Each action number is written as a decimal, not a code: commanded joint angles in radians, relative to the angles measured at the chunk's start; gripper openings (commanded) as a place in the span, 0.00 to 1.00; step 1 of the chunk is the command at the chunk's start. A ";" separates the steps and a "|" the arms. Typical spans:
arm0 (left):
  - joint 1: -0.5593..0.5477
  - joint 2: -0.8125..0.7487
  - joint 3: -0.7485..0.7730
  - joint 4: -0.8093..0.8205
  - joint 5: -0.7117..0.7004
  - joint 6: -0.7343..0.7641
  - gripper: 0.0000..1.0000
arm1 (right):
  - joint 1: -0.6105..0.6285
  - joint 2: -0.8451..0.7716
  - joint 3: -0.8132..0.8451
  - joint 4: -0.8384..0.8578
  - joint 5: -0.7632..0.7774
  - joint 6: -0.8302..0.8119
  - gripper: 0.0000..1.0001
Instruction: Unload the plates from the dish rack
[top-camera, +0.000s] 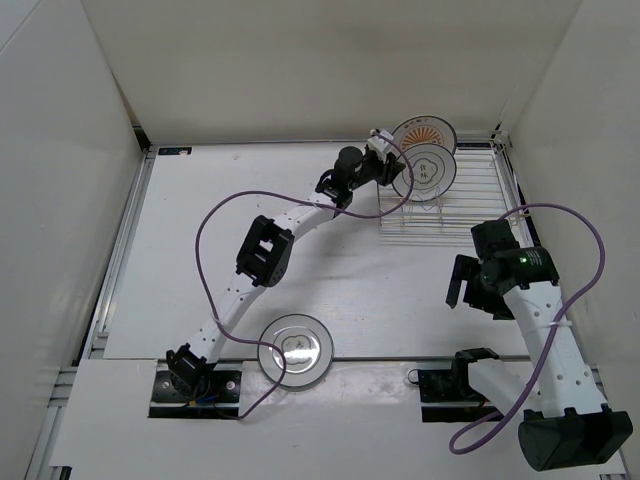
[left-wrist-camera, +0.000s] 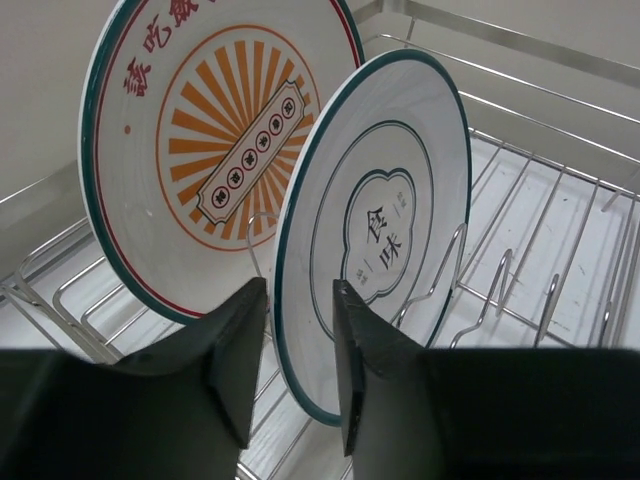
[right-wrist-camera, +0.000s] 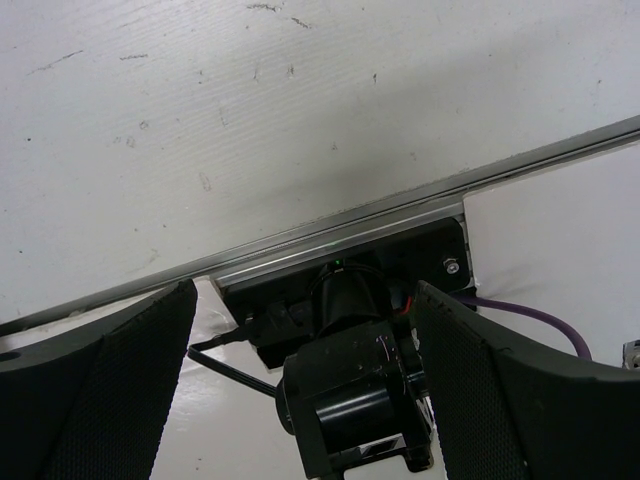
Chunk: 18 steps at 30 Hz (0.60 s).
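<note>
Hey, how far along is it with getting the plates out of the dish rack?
Done: one scalloped plate lies flat on the table by the left arm's base. In hand: the left pincer straddles the rim of the second scalloped plate, not yet clamped. Left: that plate and the sunburst plate stand in the dish rack. The right pincer hangs open, idle.

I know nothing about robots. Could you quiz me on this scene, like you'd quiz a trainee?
1. How many plates stand in the dish rack?
2. True or false: the right jaws hold a plate.
3. The left jaws straddle the rim of which plate? A) the orange sunburst one B) the scalloped plate in front of it C) neither, nothing lies between them.
Key: 1. Two. 2. False; they are open and empty. 3. B.
</note>
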 joint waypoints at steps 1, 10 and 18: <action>0.001 -0.011 0.021 0.005 -0.022 -0.020 0.42 | 0.005 0.012 0.041 -0.065 0.026 0.018 0.90; 0.005 -0.050 -0.030 0.027 -0.002 -0.056 0.16 | 0.005 0.020 0.033 -0.057 0.020 0.018 0.90; 0.007 -0.137 -0.126 0.059 0.036 -0.079 0.01 | 0.002 0.020 0.022 -0.048 0.012 0.015 0.90</action>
